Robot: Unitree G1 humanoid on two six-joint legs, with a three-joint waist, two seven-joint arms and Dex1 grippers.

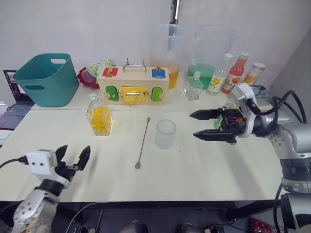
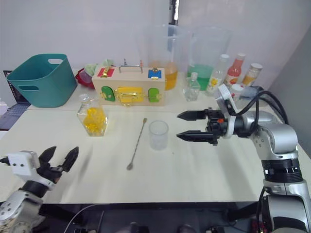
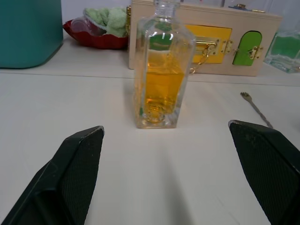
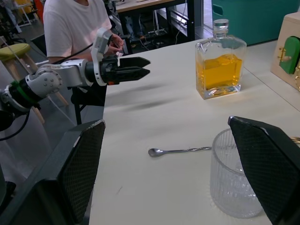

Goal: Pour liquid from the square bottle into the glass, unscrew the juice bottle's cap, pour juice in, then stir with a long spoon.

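The right claw (image 1: 209, 125) hangs wide open, empty, just beside the glass (image 1: 165, 134). The left claw (image 1: 73, 158), also open and empty, faces the square bottle (image 1: 99, 115), seemingly well short of it.

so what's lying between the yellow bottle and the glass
The long spoon, flat on the table between the square bottle and the glass, touching neither. The left eye view shows it plainly.

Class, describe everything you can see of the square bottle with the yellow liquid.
The square bottle is squat clear glass with flat sides, a short neck and an open mouth, with no stopper in it. Yellow liquid fills it to just over half. It stands upright on the white table, in front of the wooden latch box, apart from the long spoon. Nothing grips or touches it.
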